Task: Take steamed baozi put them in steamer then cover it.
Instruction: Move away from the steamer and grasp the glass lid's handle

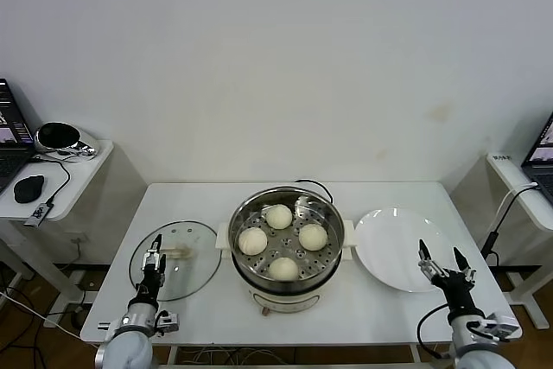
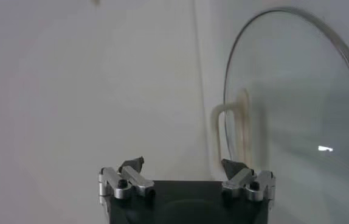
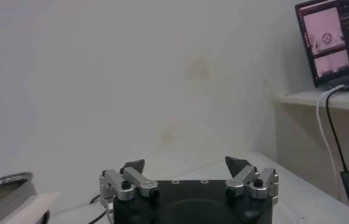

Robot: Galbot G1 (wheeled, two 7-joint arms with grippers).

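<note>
All four baozi (image 1: pixel 279 217) sit in the steamer (image 1: pixel 321 252). The cover (image 1: pixel 194 257) lies flat on the steamer's left, its handle (image 1: pixel 179 251) just ahead of the left gripper (image 1: pixel 154 262), jaws spread. The right gripper (image 1: pixel 443 262), also spread, waits far across.

No text, label, brand or number can be read anywhere; the open laptop screen (image 3: pixel 337 38) on the side shelf shows only pinkish windows too small to make out.

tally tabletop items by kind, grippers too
steamed baozi: 4
steamer: 1
cover: 1
white plate: 1
grippers, left gripper and right gripper: 2
Total: 9
</note>
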